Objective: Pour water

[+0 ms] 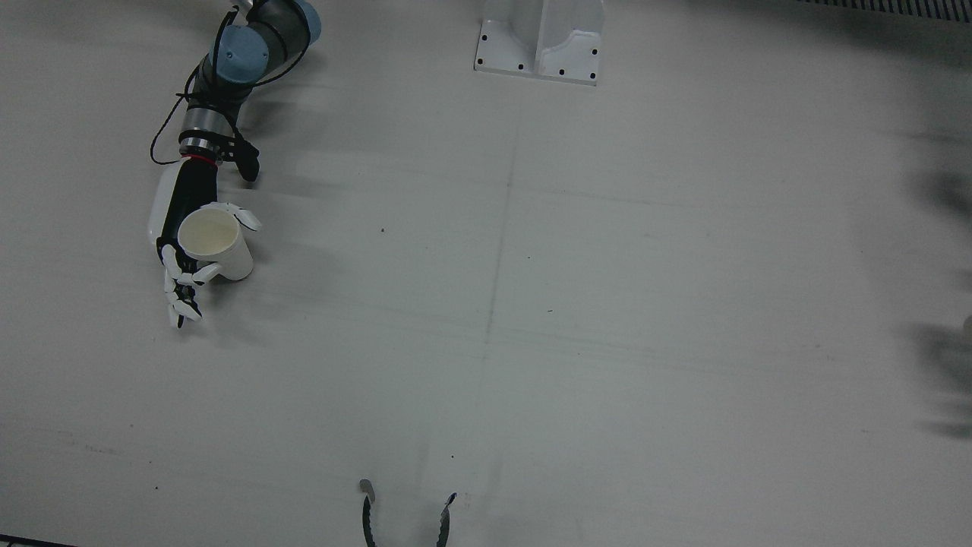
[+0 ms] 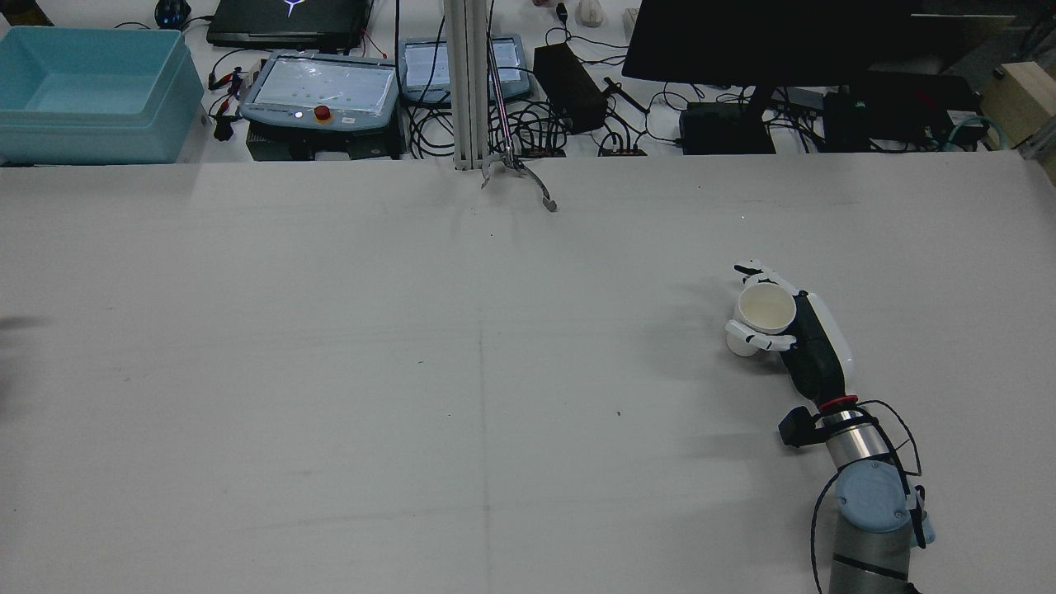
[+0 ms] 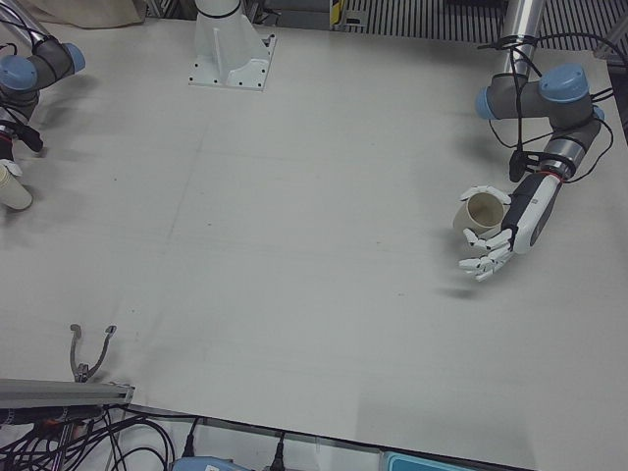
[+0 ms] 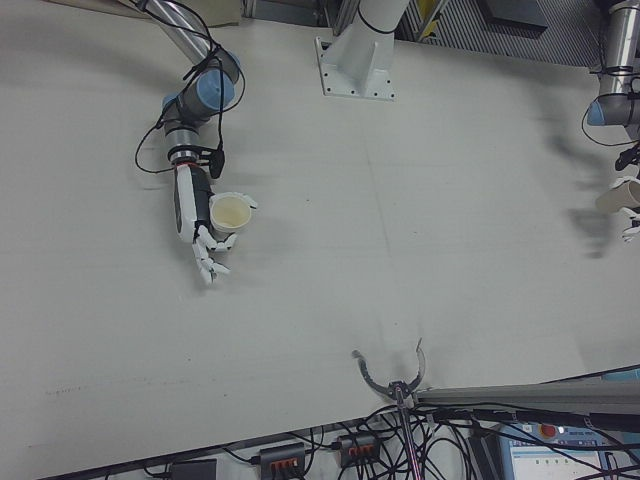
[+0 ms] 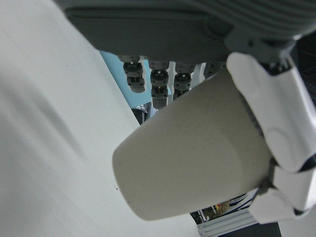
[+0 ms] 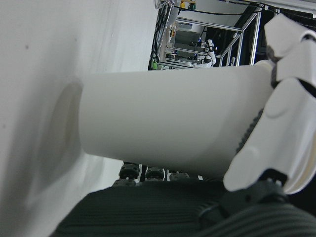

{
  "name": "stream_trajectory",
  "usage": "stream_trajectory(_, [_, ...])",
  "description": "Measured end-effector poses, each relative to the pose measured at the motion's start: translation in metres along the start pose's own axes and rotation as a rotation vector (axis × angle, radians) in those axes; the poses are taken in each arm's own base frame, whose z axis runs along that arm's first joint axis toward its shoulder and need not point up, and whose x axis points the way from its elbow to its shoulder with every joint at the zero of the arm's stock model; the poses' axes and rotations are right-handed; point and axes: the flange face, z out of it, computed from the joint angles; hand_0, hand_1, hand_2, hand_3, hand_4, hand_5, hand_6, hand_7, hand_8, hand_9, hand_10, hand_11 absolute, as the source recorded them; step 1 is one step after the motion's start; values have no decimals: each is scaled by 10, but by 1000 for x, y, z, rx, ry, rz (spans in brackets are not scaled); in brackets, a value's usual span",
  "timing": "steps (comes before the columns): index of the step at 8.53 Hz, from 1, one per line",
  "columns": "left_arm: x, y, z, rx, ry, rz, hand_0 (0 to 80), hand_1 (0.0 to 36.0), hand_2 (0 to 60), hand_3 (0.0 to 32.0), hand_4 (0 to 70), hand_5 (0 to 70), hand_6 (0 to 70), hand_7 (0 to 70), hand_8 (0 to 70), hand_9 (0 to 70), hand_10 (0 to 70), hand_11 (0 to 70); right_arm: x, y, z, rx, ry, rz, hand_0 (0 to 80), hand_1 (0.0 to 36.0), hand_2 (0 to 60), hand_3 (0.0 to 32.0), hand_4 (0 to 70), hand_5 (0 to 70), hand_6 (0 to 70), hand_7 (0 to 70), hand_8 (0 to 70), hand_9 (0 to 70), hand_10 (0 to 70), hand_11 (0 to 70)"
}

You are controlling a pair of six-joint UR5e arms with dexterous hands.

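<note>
My right hand (image 1: pixel 182 262) is closed around a white paper cup (image 1: pixel 216 241), thumb on one side and a finger curled on the other. The cup is upright, at or just above the table, also seen in the rear view (image 2: pixel 765 313) and the right hand view (image 6: pixel 168 123). My left hand (image 3: pixel 510 231) holds a second paper cup (image 3: pixel 481 211) lifted off the table, its shadow below it. In the left hand view that cup (image 5: pixel 197 153) is tilted under the thumb. I cannot tell if either cup holds water. The left hand is out of the rear view.
A white arm pedestal (image 1: pixel 539 45) stands at the table's robot side. A metal clamp (image 1: pixel 406 516) sits at the operators' edge. Beyond that edge are a blue bin (image 2: pixel 82 91), control boxes and cables. The grey table (image 1: pixel 531 304) between the arms is bare.
</note>
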Motion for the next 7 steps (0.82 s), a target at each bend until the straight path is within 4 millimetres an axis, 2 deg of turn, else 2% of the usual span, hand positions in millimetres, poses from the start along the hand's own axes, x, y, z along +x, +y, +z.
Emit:
stream_trajectory(1, [0, 1, 1, -2, 0, 0, 457, 193, 600, 0, 700, 626, 204, 244, 177, 187, 93, 133, -2, 2, 3, -2, -6, 4, 464, 211, 510, 0, 172, 700, 122, 318, 45, 108, 77, 125])
stream_trajectory(3, [4, 10, 12, -23, 7, -2, 458, 202, 600, 0, 700, 639, 215, 255, 181, 189, 92, 132, -13, 3, 11, -2, -27, 7, 462, 238, 600, 0, 164, 700, 124, 321, 42, 102, 73, 121])
stream_trajectory(4, [9, 21, 22, -38, 12, -1, 459, 208, 600, 0, 700, 649, 222, 261, 183, 191, 93, 133, -18, 5, 14, -3, -37, 10, 460, 261, 600, 0, 167, 700, 125, 321, 41, 101, 72, 121])
stream_trajectory(5, [19, 42, 40, -61, 19, 3, 456, 208, 600, 0, 700, 652, 229, 265, 190, 196, 95, 136, -23, 8, 18, -5, -46, 14, 460, 276, 600, 0, 168, 700, 125, 319, 38, 95, 68, 115])
stream_trajectory(6, [31, 71, 70, -90, 23, 6, 457, 211, 600, 0, 700, 654, 232, 265, 190, 195, 95, 137, -29, 13, 21, -7, -55, 17, 462, 283, 600, 0, 167, 700, 127, 323, 39, 96, 67, 113])
stream_trajectory(7, [31, 100, 104, -125, 8, -4, 456, 219, 600, 0, 700, 656, 229, 265, 189, 192, 94, 135, -34, 17, 24, -9, -63, 21, 463, 287, 600, 0, 163, 700, 128, 325, 37, 93, 65, 111])
